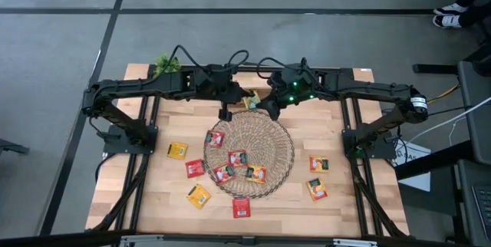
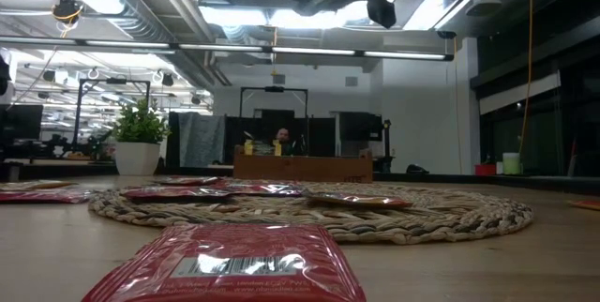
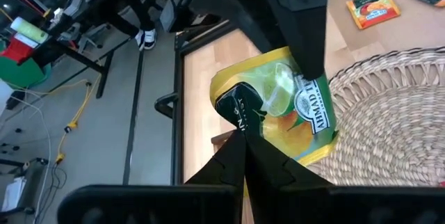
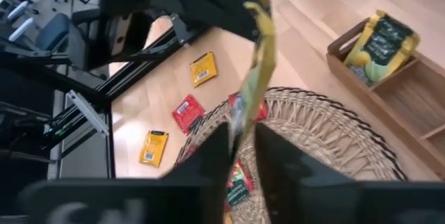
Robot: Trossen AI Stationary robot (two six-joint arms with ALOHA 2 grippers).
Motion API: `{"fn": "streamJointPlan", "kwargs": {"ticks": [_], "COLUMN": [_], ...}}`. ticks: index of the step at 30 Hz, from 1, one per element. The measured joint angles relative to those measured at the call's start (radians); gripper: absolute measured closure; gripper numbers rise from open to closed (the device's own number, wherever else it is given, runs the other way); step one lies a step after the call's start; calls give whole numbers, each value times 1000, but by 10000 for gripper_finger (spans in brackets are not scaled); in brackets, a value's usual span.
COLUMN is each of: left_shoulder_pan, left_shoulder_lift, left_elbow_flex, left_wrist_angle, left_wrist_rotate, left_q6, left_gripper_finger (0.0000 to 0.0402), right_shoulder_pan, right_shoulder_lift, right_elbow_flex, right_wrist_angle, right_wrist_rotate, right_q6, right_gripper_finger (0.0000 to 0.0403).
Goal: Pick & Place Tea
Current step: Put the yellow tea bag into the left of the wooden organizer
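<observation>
Several small flat glossy foil tea sachets (image 1: 237,157) lie on a round coarse woven wicker mat (image 1: 273,136), above which the left gripper pinches a yellow sachet (image 4: 254,71) while the right gripper closes on it.

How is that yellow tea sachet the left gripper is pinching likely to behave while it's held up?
The yellow tea sachet looks thin and foil-like, so probably light and floppy; in the right wrist view it shows edge-on and slightly bent. The left gripper pinches an edge and the right gripper is closing on the other, so it may twist or slip if one releases.

Twelve tea sachets (image 1: 198,168), one mat (image 1: 274,141)
</observation>
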Motion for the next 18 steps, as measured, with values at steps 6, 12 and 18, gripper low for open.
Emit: {"fn": "streamJointPlan", "kwargs": {"ticks": [6, 12, 18], "left_shoulder_pan": [0, 7, 64], "left_shoulder_lift": [0, 0, -23], "left_elbow_flex": [0, 0, 2], "left_wrist_angle": [-1, -1, -15], "left_wrist_rotate": [-8, -50, 106], "left_q6": [-1, -78, -300], "left_gripper_finger": [400, 397, 346], "right_shoulder_pan": [0, -1, 0], "right_shoulder_lift": [0, 0, 0], "right_elbow_flex": [0, 0, 0], "right_wrist_angle": [-1, 1, -6], "right_wrist_rotate": [-5, -2, -27], "right_q6": [-14, -18, -41], "right_gripper_finger": [385, 395, 398]}}
